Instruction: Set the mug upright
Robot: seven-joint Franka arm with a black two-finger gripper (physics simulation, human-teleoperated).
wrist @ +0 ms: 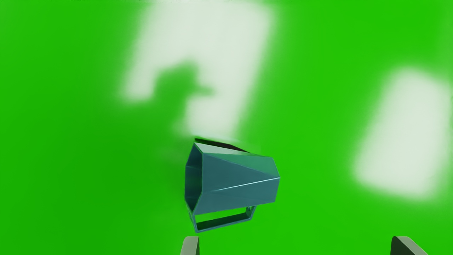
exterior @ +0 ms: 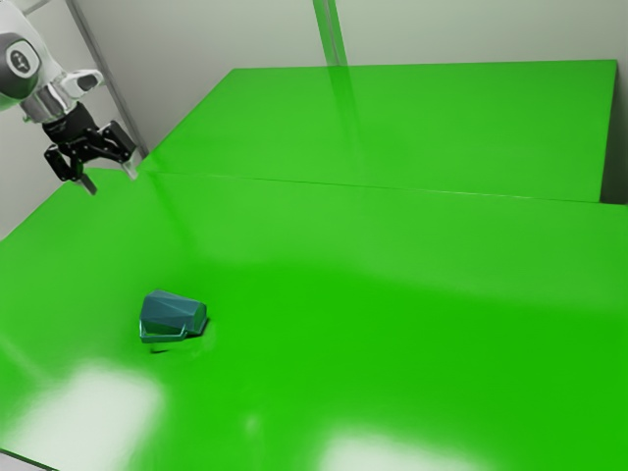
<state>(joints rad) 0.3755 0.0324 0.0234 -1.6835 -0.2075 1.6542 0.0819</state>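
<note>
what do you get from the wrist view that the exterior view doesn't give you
Wrist view: a look into the open mouth of the mug, and the gap framed by its handle.

Exterior view: the white arm coming in from the exterior view's upper left, and the pale wall behind the table.

Both: the mug lying on its side on the green table, and the gripper with its fingers apart, clear of the mug.

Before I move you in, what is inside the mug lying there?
Inside the mug, the wrist view shows a strip of bare inner wall. The mug's own near side covers the deeper interior and the bottom, so I cannot tell whether anything sits there.
</note>
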